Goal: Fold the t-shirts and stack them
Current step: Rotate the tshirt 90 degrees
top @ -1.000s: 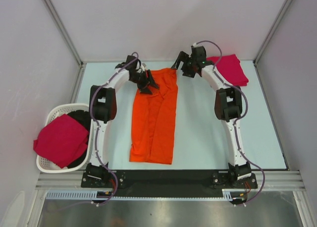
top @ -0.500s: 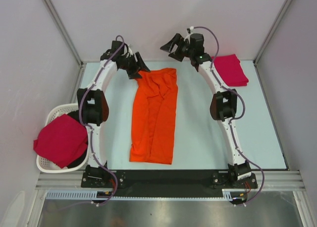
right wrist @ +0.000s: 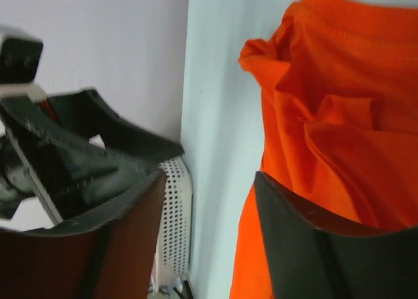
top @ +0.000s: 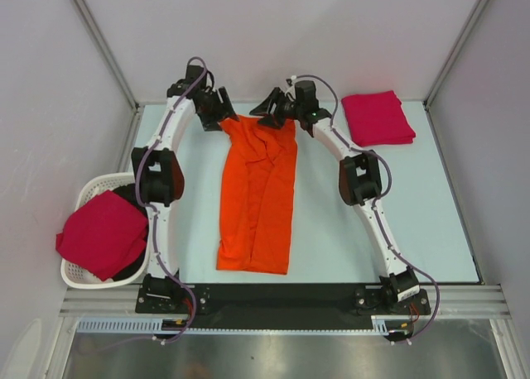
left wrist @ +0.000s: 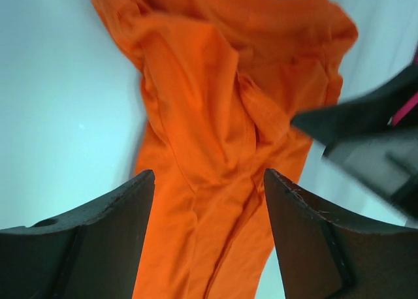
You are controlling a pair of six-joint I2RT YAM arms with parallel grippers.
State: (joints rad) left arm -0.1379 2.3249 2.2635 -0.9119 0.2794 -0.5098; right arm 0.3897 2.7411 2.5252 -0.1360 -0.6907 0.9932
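An orange t-shirt [top: 258,197] lies as a long folded strip down the middle of the table, its far end rumpled [left wrist: 222,103]. My left gripper [top: 220,111] hovers open just off the shirt's far left corner, with orange cloth showing below its jaws [left wrist: 208,178] and nothing held. My right gripper [top: 270,112] is open over the far edge of the shirt [right wrist: 339,103]; bare table shows between its fingers [right wrist: 209,176]. A folded crimson-pink t-shirt [top: 378,118] sits at the back right. Another crimson-pink t-shirt [top: 101,232] is draped over the basket.
A white slatted basket [top: 83,195] stands off the table's left edge, with dark cloth inside under the pink shirt; its wall also shows in the right wrist view [right wrist: 175,227]. Both grippers are close together at the far end, near the back wall.
The left gripper has pulled back and left off the shirt's far corner and widened. The right gripper has swung left from beside the pink shirt to the orange shirt's far edge, its jaws narrowing.
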